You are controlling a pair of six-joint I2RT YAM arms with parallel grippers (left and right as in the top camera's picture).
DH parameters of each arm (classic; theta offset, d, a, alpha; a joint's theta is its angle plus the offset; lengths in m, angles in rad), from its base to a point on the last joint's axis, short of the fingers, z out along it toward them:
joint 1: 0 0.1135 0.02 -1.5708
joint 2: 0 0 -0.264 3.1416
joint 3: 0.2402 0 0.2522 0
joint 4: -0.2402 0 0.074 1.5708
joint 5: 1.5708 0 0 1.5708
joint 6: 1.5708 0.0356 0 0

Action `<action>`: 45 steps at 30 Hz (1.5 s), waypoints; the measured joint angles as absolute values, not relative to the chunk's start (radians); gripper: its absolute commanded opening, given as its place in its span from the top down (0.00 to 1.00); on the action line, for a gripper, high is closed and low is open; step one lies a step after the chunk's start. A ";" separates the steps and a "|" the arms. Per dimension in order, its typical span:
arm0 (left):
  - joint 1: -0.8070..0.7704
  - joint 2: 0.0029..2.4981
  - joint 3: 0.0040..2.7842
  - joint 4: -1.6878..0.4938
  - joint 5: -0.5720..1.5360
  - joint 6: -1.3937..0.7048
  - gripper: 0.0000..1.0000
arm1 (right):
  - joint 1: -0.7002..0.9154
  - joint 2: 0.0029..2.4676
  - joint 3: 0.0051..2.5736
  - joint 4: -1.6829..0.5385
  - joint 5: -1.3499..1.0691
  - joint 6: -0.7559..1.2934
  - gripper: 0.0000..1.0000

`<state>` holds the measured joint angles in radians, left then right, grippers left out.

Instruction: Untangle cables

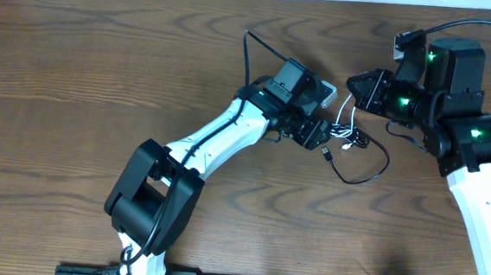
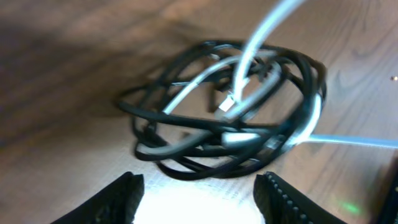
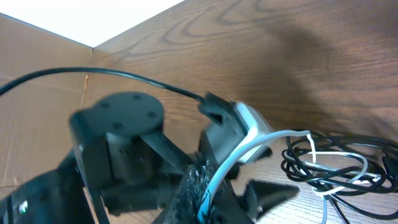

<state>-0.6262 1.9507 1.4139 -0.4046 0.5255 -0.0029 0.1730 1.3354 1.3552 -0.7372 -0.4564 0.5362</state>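
The cables are found near the middle of the desk, between the two arms: a black cable coiled in several loose loops, with a white cable threaded through them. The jaws of the right gripper are pressed together, and a strand of the white cable appears to be pinched in them, rising out of the bundle. The jaws of the left gripper are spread, with nothing between them, and are held low just before the tangle. Both cords are judged to be light, thin and limp, so little force is needed, yet the whole knot can be dragged along if only one strand is pulled. The black loops are best taken at their outer edge, where a single strand lies apart from the white one, while the white cord is drawn out. A small plug is seen inside the coil; snagging on a loop may be expected there
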 measured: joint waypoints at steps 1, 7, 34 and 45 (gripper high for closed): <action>-0.616 1.951 1.414 -0.392 0.526 -0.001 0.34 | 0.173 1.335 1.355 -0.737 -0.456 0.533 0.99; -0.583 1.951 1.414 -0.308 0.572 0.078 0.37 | 0.173 1.335 1.355 -0.731 -0.456 0.529 0.99; -0.671 1.958 1.414 -0.273 0.654 0.394 0.92 | 0.052 1.335 1.355 -0.631 -0.752 0.519 0.99; -0.672 1.958 1.414 -0.250 0.661 0.301 0.93 | -0.054 1.335 1.355 -0.560 -1.002 0.543 0.99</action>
<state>-0.6716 1.9583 1.4139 -0.2501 0.6609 0.3012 -0.0536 1.3354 1.3548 -0.5602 -1.0019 0.5430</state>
